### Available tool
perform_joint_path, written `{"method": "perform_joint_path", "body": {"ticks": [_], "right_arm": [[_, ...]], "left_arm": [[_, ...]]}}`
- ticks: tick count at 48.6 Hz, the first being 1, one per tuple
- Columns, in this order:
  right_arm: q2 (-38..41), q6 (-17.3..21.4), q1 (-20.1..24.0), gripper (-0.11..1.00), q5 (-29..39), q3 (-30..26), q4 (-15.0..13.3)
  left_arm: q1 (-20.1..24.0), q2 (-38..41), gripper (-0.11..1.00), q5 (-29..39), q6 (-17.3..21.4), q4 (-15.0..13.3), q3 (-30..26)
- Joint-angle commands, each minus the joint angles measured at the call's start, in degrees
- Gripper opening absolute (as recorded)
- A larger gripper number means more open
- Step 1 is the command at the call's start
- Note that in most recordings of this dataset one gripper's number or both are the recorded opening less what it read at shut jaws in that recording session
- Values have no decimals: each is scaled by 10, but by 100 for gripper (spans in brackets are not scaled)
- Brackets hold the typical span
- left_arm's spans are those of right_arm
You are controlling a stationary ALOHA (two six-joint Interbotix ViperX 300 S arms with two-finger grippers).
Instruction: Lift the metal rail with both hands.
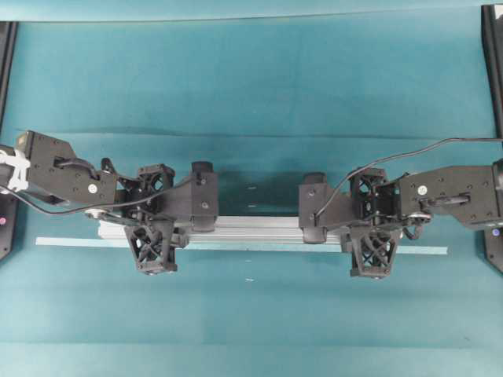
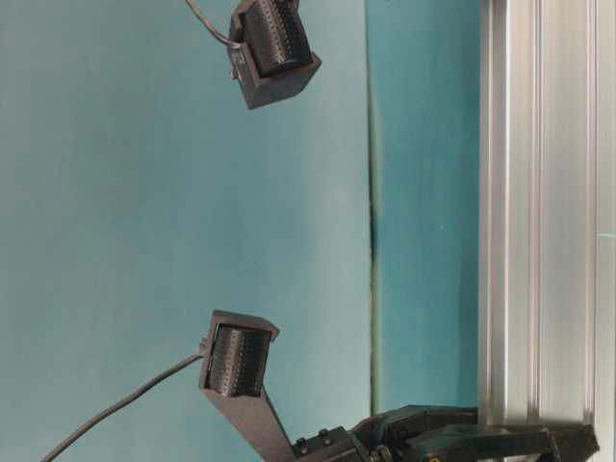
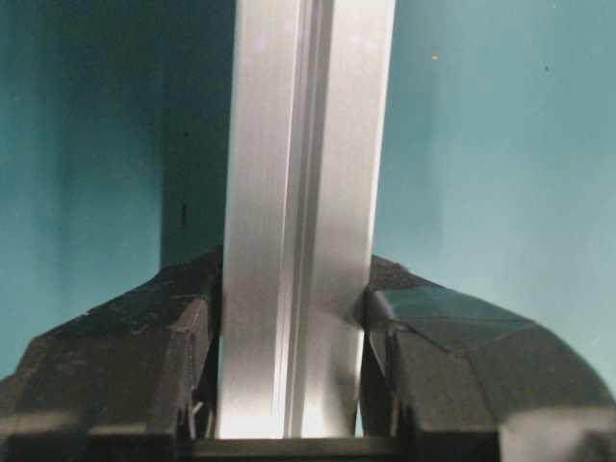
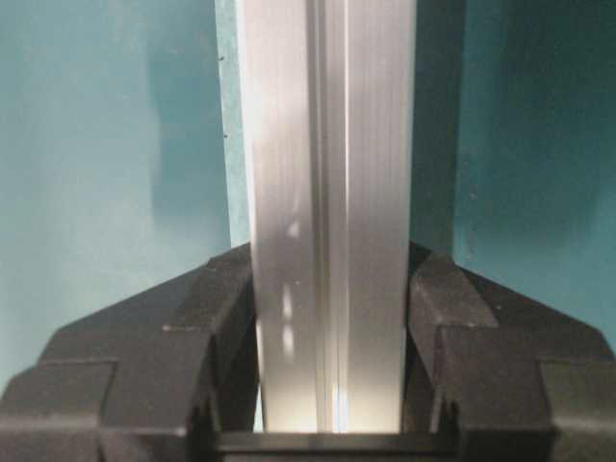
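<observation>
The metal rail (image 1: 259, 228), a grooved silver bar, lies left to right across the middle of the overhead view. My left gripper (image 1: 155, 224) is shut on it near its left end. My right gripper (image 1: 371, 226) is shut on it near its right end. In the left wrist view the rail (image 3: 303, 192) runs up between the black fingers (image 3: 183, 337), which press both its sides. The right wrist view shows the same hold on the rail (image 4: 327, 144). The rail's shadow lies right along its back edge on the teal surface, so it is still down at the table.
A thin pale-blue tape strip (image 1: 409, 250) lies on the teal table just in front of the rail. Black frame posts (image 1: 493, 63) stand at the left and right edges. The table-level view shows the rail (image 2: 544, 212) and two black camera housings (image 2: 236, 356).
</observation>
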Motion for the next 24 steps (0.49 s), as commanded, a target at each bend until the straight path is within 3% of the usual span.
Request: {"method": "perform_joint_path", "body": {"ticks": [1, 20, 24], "right_arm": [[14, 4, -2, 37, -20, -1, 1], [14, 4, 0, 37, -27, -1, 25], [14, 4, 3, 45, -26, -1, 29]], "left_arm": [[7, 0, 29, -10, 2, -2, -4], [6, 0, 29, -10, 11, -2, -4], [6, 0, 29, -10, 10, -2, -3]]}}
